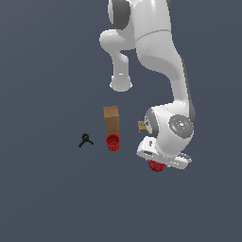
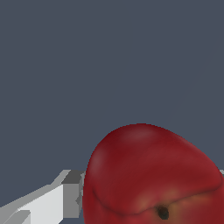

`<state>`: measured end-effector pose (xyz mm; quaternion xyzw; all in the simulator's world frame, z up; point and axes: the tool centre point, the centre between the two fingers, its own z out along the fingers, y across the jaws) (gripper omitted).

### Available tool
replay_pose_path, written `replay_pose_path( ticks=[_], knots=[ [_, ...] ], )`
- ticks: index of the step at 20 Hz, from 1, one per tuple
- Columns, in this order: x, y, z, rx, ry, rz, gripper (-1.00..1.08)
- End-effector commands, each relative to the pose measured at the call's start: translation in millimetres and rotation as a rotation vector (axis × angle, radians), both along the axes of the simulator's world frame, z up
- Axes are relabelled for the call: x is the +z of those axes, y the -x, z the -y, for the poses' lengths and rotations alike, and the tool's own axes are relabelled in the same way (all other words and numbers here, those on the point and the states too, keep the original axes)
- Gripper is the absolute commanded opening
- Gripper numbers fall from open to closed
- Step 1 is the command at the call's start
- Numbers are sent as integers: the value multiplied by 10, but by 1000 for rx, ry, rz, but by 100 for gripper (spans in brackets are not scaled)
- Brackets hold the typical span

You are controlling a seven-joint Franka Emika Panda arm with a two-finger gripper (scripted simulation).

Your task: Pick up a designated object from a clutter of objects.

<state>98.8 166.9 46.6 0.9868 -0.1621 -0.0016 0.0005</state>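
Note:
The designated object, a glossy red apple [image 2: 148, 179], fills the near part of the wrist view, with its dark stem pit showing. In the exterior view the apple [image 1: 156, 166] peeks out just under the white hand. My gripper [image 1: 159, 162] is down over it. One white finger [image 2: 65, 197] lies right against the apple's side. The other finger is almost wholly hidden behind the apple. I cannot tell whether the jaws are pressing on it. The other clutter lies to the exterior view's left of the hand.
A tall brown box [image 1: 111, 119] stands behind a red open-topped cup [image 1: 112, 142]. A tiny black clamp-like thing [image 1: 85, 140] lies further toward the exterior view's left. A small tan block [image 1: 141, 125] shows partly behind the arm's wrist. The floor is plain dark grey.

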Motion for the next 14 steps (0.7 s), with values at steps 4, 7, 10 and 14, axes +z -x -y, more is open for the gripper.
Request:
replay_pose_path(
  ticks=[4, 7, 10, 14],
  knots=[
    [174, -14, -29, 0, -1, 2, -100],
    [359, -22, -58, 0, -1, 2, -100],
    [602, -33, -96, 0, -1, 2, -100],
    [1005, -52, -159, 0, -1, 2, -100]
  ],
)
